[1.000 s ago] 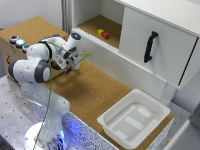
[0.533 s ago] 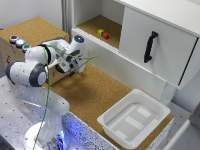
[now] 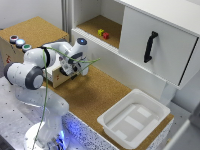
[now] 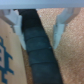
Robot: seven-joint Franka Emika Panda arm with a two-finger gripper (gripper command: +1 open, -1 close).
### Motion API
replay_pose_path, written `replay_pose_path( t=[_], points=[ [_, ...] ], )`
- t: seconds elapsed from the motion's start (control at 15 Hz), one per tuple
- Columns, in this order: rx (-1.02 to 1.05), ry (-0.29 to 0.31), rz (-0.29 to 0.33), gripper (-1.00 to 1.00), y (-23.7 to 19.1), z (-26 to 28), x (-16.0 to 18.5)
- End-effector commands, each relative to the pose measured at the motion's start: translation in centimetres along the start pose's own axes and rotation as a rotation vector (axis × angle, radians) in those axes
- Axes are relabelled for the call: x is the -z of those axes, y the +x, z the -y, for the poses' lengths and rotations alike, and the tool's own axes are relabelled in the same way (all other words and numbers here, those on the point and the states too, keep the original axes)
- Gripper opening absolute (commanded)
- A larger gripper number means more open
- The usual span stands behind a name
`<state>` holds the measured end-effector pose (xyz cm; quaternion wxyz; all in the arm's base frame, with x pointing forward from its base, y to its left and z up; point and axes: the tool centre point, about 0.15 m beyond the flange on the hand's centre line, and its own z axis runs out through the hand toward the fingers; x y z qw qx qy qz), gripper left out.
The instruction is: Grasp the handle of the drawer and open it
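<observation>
Waiting untouched, the handle is standing upright on the drawer, well apart from the pincer and higher than it. In the wrist view the pincer's fingers are mostly closed, gripping a black object. Reaching well is calling for lifting clear of the cork tabletop, turning to face the panel, and straddling the bar's middle before closing.

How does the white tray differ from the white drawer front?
The tray lies flat on the cork, open upward and shallow; the drawer front stands upright as a flat panel. The drawer carries a black handle; the tray shows none. The tray's corners are rounded, the drawer's square. Both are white.
</observation>
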<state>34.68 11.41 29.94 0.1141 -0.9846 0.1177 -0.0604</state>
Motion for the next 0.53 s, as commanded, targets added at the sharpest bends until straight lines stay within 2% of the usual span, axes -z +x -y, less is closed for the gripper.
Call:
replay_pose_path(
  t=[0.0,0.2,0.33,0.47],
  points=[
    [0.009,-0.01,-0.152,1.0,3.8,-3.8,5.6],
    [0.057,-0.012,-0.167,1.0,4.0,-3.0,6.7],
    [0.178,-0.036,-0.115,1.0,3.7,-1.3,5.7],
    [0.295,-0.1,-0.028,1.0,3.0,0.2,3.6]
  ],
)
